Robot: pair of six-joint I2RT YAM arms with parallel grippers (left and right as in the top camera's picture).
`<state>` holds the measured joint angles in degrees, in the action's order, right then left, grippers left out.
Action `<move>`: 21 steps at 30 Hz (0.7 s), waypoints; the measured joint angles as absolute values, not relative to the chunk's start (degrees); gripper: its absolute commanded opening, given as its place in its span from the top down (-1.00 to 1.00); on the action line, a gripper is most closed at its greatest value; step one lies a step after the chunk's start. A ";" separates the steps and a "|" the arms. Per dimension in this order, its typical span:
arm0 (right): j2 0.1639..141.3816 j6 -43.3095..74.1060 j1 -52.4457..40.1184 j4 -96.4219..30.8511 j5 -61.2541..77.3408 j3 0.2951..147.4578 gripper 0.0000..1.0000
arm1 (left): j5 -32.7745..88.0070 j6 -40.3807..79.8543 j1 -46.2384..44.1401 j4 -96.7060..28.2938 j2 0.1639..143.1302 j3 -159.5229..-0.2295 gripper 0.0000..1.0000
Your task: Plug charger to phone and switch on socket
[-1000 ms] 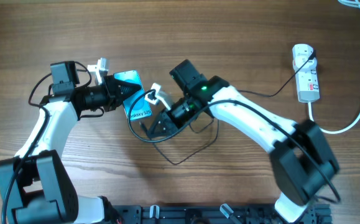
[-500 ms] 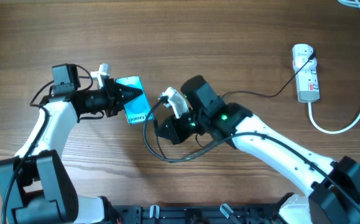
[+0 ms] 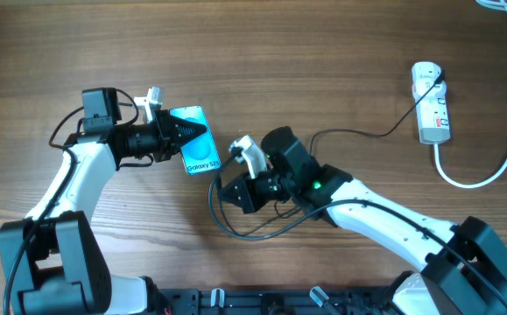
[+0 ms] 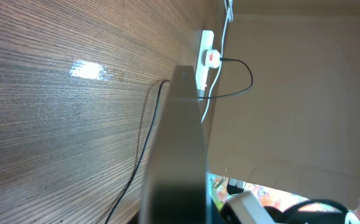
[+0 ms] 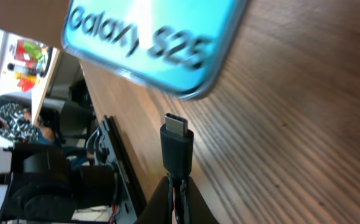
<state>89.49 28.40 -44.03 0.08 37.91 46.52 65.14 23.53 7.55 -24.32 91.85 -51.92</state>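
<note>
The phone (image 3: 199, 147) has a turquoise screen reading "Galaxy S25". My left gripper (image 3: 176, 138) is shut on its upper end and holds it tilted off the table; in the left wrist view it shows edge-on (image 4: 176, 155). My right gripper (image 3: 229, 188) is shut on the black charger cable just behind its connector tip (image 5: 177, 146). The tip points at the phone's lower edge (image 5: 161, 43), a short gap away. The black cable (image 3: 262, 229) loops under the right arm and runs to the white socket strip (image 3: 432, 103) at the far right, where its plug sits.
A thicker white cable (image 3: 489, 179) curves from the socket strip off the right edge. The socket strip also shows far off in the left wrist view (image 4: 206, 59). The arm bases and a black rail (image 3: 262, 302) line the front edge.
Both arms shifted right. My left gripper carried the phone right. My right gripper turned the connector tip a little near the phone's lower edge.
</note>
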 measured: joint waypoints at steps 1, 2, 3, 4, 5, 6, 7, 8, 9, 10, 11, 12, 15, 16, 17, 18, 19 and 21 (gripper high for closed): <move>89.49 28.25 -44.77 0.08 37.91 46.52 0.92 | 64.97 23.68 7.55 -24.32 91.85 -51.92 0.92; 89.49 28.25 -45.39 0.08 37.89 46.52 0.91 | 64.73 23.75 7.55 -24.32 91.85 -51.92 0.92; 89.49 28.25 -45.78 0.08 37.85 46.52 0.91 | 64.60 23.88 7.55 -24.32 91.85 -51.92 0.92; 89.49 28.29 -46.00 0.10 37.45 46.52 0.91 | 64.55 23.92 7.55 -24.32 91.85 -51.92 0.92; 89.49 28.51 -46.04 0.10 36.99 46.52 0.91 | 64.55 23.92 7.55 -24.25 91.85 -51.92 0.92; 89.49 28.75 -46.04 0.08 36.73 46.52 0.91 | 64.53 23.92 7.55 -23.99 91.85 -51.90 0.92; 89.49 28.93 -46.04 0.19 36.27 46.52 0.91 | 64.53 23.97 7.55 -23.59 91.85 -51.90 0.92; 89.49 29.30 -46.04 0.60 35.83 46.52 0.91 | 64.53 24.03 7.55 -23.11 91.85 -51.90 0.92; 89.49 29.43 -46.04 1.02 35.68 46.52 0.91 | 64.51 24.14 7.55 -22.94 91.85 -51.90 0.92; 89.49 29.58 -46.04 1.54 35.51 46.52 0.91 | 64.51 24.14 7.55 -22.85 91.85 -51.90 0.92; 89.49 29.61 -46.04 2.11 35.48 46.52 0.91 | 64.51 24.08 7.55 -22.85 91.85 -51.90 0.92; 89.49 29.61 -46.04 2.33 35.46 46.52 0.91 | 64.51 23.59 7.53 -22.83 91.85 -51.90 0.92; 89.49 29.47 -46.04 3.01 35.46 46.52 0.91 | 64.38 20.51 7.22 -22.57 91.85 -51.90 0.92; 89.49 28.97 -46.04 3.01 35.46 46.52 0.91 | 64.36 19.88 7.09 -22.41 91.85 -51.90 0.91; 89.49 28.21 -46.04 3.01 35.46 46.52 0.91 | 64.36 19.44 6.87 -22.35 91.85 -51.90 0.92; 89.49 27.81 -46.04 3.01 35.46 46.52 0.91 | 64.36 19.11 6.76 -22.24 91.85 -51.90 0.92; 89.49 27.53 -46.04 3.01 35.46 46.52 0.91 | 64.36 18.90 6.70 -22.20 91.85 -51.90 0.92; 89.49 26.94 -46.04 3.01 35.44 46.52 0.91 | 64.36 18.61 6.46 -21.74 91.85 -51.90 0.92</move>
<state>89.49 26.94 -46.04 3.01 35.44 46.52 64.36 18.61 6.46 -21.74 91.85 -51.90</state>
